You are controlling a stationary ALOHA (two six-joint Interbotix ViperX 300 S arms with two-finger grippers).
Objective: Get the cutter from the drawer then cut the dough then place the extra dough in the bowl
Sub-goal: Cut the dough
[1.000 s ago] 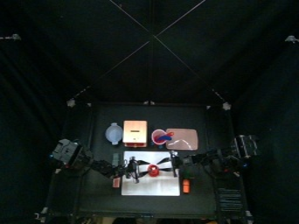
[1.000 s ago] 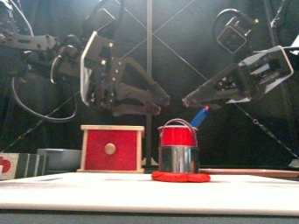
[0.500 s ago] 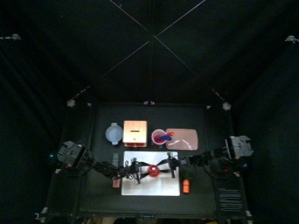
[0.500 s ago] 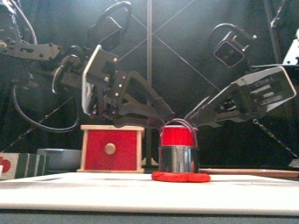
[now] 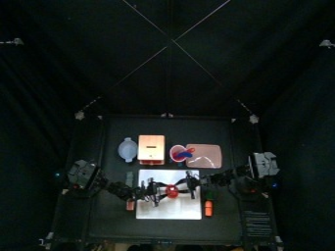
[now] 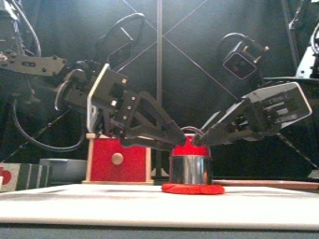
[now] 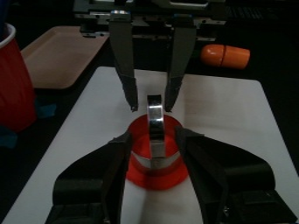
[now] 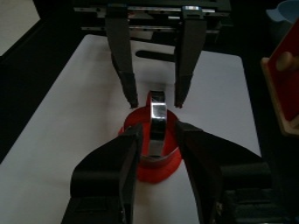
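Left gripper [image 6: 173, 140], right gripper [image 6: 206, 138] nearer cutter [image 6: 189, 168]

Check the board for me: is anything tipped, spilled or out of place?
Nothing stands out. The cutter stands upright on the red dough, the dough lies flat on the white board, and nothing is spilled.

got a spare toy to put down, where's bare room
Free: white board's front strip, before the dough. Crowded: mid-board, left gripper and right gripper flanking the cutter; bowl, wooden box, pink tray behind.
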